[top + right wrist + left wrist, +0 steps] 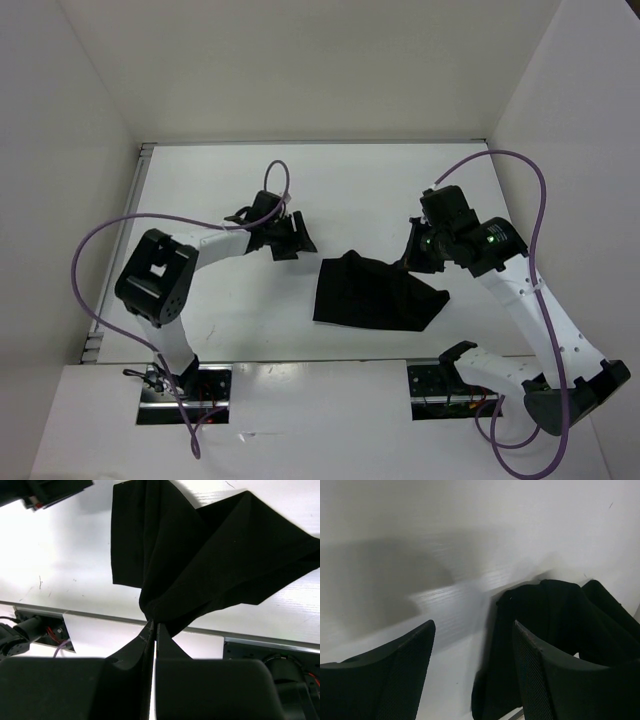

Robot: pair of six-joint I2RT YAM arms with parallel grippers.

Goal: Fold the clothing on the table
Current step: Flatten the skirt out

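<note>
Our right pincer (pixel 152 626) grips the black cloth (pixel 365 298) at its 1 o'clock edge, while our left pincer (pixel 473 625) gapes empty at 10 o'clock.

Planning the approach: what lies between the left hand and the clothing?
Only a bare strip of table, between left hand and clothing, in the top view.

White table, one black cloth on it.
The table (pixel 400 180) is matte white, with a thin metal strip (pixel 300 362) along its near edge. The clothing (pixel 365 295) lies right of centre, nearer that edge than the far one. It is creased and partly doubled over, and its far right part rises off the surface.
</note>
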